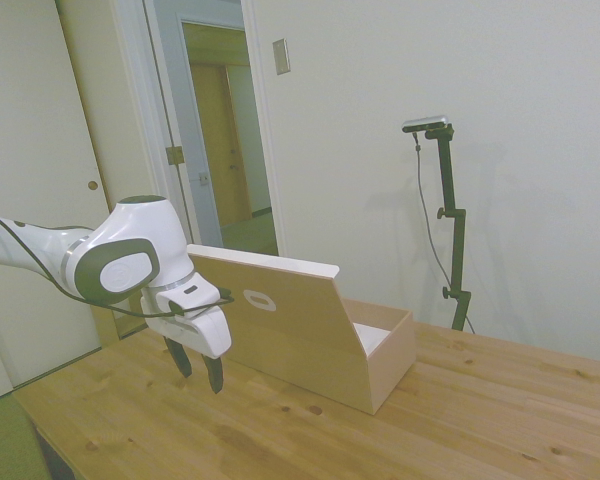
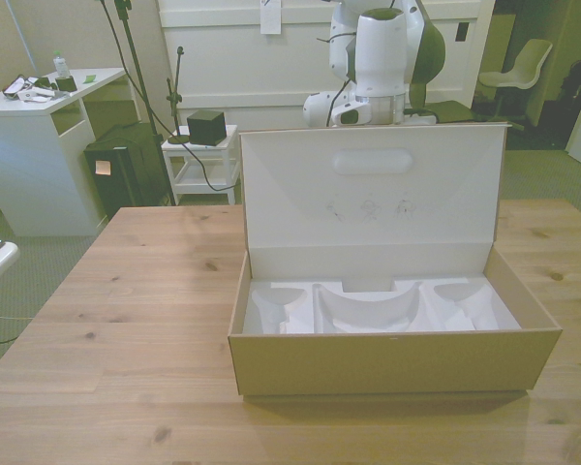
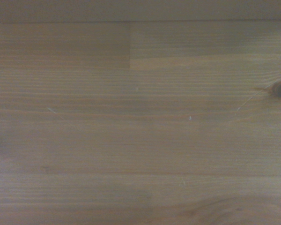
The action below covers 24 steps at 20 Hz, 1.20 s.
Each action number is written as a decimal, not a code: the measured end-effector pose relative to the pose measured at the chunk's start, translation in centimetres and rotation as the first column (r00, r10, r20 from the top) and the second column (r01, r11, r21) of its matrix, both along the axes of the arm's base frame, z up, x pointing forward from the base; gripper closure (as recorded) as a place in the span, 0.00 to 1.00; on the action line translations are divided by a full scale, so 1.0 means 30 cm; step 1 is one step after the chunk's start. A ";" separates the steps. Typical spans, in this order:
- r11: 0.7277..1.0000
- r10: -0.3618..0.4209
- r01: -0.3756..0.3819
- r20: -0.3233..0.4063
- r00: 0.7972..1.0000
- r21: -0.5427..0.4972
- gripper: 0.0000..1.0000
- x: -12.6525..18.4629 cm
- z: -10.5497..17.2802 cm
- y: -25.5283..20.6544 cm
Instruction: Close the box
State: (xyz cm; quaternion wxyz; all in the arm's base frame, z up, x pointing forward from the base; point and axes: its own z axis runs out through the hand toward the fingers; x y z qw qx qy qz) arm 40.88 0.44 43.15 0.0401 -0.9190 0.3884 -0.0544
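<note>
**benchbot_fan:** Where's the pincer (image 1: 201,372) sitting relative to the cardboard box (image 1: 370,360) right now? Trying to work out the closing move.

**pine_and_servo:** Side view is the one to read. The box sits on the bench (image 1: 280,430) with its lid (image 1: 270,305) hinged up, standing nearly upright and leaning a touch back toward the arm. The pincer hangs low behind that lid, on the outer face side, fingers pointing down just above the wood. From the pincer, the lid's outer face is at roughly 2 o'clock in the side view, near but not touching as far as I can see.

**benchbot_fan:** Open or clamped?

**pine_and_servo:** Fingers are spread all the way, nothing between them. Released and empty.

**benchbot_fan:** And the box's long axis?

**pine_and_servo:** In the front view the box (image 2: 392,363) runs 9 to 3 o'clock, and the lid (image 2: 373,199) stands along its far long edge, pale inside facing the camera. The arm is directly behind it at 12, a bit toward the middle of the lid's span. Only one arm here, so no choice to make.

**benchbot_fan:** So push it over?

**pine_and_servo:** That's my guess: it needs to rise toward the lid's top edge and press across the long axis. Pushing low near the hinge might just slide the whole box. The wrist view only shows the bench (image 3: 140,122) and a strip of the box along the top.
</note>
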 end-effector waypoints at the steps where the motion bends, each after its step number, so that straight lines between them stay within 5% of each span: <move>1: 1.000 -0.001 0.001 -0.001 1.000 -0.001 0.00 0.001 -0.001 0.000; 16: 0.996 -0.091 0.086 0.141 0.986 0.037 0.00 -0.031 0.312 -0.156; 21: 0.990 -0.138 0.132 0.213 0.967 0.042 0.00 0.035 0.422 -0.243; 24: 0.985 -0.171 0.165 0.309 0.936 0.044 0.00 0.113 0.462 -0.306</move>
